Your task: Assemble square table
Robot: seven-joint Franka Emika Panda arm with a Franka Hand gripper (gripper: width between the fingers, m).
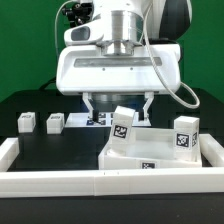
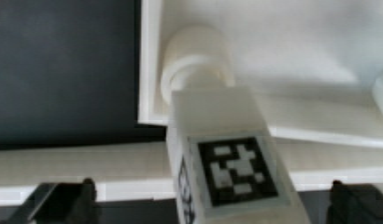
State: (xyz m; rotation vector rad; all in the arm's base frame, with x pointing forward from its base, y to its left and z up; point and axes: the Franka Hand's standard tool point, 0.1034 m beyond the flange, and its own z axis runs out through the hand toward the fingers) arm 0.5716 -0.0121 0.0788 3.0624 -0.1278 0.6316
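Note:
The white square table top (image 1: pixel 150 148) lies at the exterior view's right, inside the rail. Two white tagged posts stand on it: one (image 1: pixel 122 126) at its near-left corner, another (image 1: pixel 185 136) at its right. Two more small posts (image 1: pixel 27 122) (image 1: pixel 54 122) stand loose on the black surface at the left. My gripper (image 1: pixel 120 104) hangs open just above the near-left post. In the wrist view that post (image 2: pixel 220 150) rises from the slab's corner (image 2: pixel 303 70) between my dark fingertips (image 2: pixel 63 203), with a gap on each side. My gripper (image 2: pixel 209 205) holds nothing.
A long white rail (image 1: pixel 90 181) edges the black surface at the front and left. To the right of the loose posts the flat marker board (image 1: pixel 78 120) lies on the table. The robot's wide white body fills the space above the middle.

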